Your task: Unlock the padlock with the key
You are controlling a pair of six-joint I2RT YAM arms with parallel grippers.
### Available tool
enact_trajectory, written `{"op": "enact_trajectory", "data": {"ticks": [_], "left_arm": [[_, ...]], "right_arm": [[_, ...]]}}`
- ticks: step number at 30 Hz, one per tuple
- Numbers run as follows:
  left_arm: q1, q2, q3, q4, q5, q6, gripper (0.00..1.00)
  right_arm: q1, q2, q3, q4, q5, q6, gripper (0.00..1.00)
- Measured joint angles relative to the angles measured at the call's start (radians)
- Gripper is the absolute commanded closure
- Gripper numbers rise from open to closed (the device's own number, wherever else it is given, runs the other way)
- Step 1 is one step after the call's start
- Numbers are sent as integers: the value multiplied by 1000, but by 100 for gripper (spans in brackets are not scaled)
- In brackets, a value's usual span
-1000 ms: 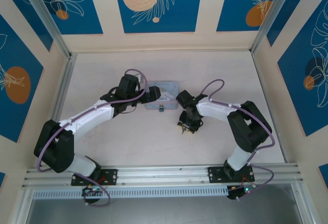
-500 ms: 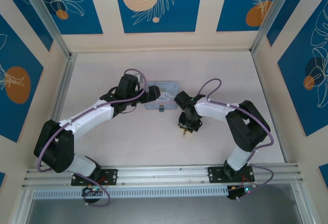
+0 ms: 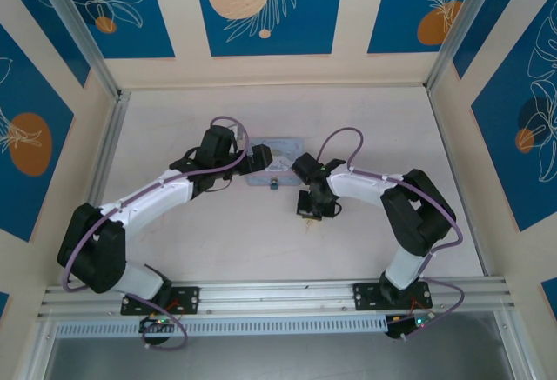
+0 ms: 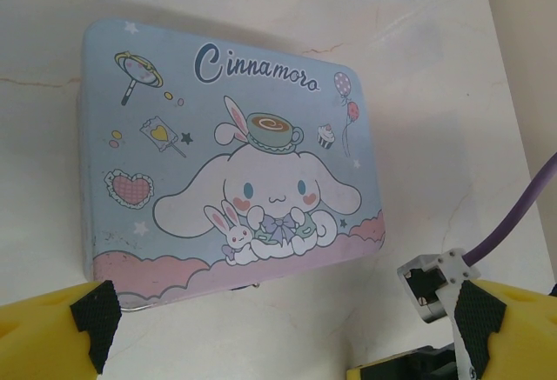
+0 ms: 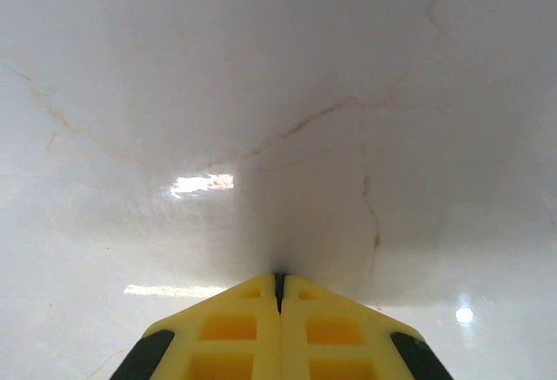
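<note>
One padlock [image 3: 273, 185] (blurry speck, probably).

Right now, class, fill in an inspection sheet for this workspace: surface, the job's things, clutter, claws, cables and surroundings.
Surface: white table with faint veins.
Job's things: padlock at the near edge of the pale blue tin box; key too small to make out.
Clutter: nothing seen.
Claws: left claw open, facing the tin box; right claw shut, tip close to the table; cannot tell whether it pinches anything.
Cables: a purple cable loops over each arm.
Surroundings: cream walls with blue leaf panels; metal rail at the near edge.
</note>
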Motion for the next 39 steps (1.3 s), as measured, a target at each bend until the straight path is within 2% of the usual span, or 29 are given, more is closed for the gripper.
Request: {"op": "enact_trajectory", "data": {"ticks": [8, 21, 31, 39], "left_arm": [[0, -8, 0, 0, 0, -1, 0], [0, -8, -1, 0, 9, -17, 0], [2, -7, -6, 23, 63, -50, 0], [1, -1, -6, 69, 116, -79, 0]], "right_arm": [[-19, -34, -36, 59, -18, -2, 100], [-151, -251, -341, 344, -165, 159, 100], [-207, -431, -379, 495, -287, 68, 100], [-231, -486, -379, 581, -385, 16, 100]]}}
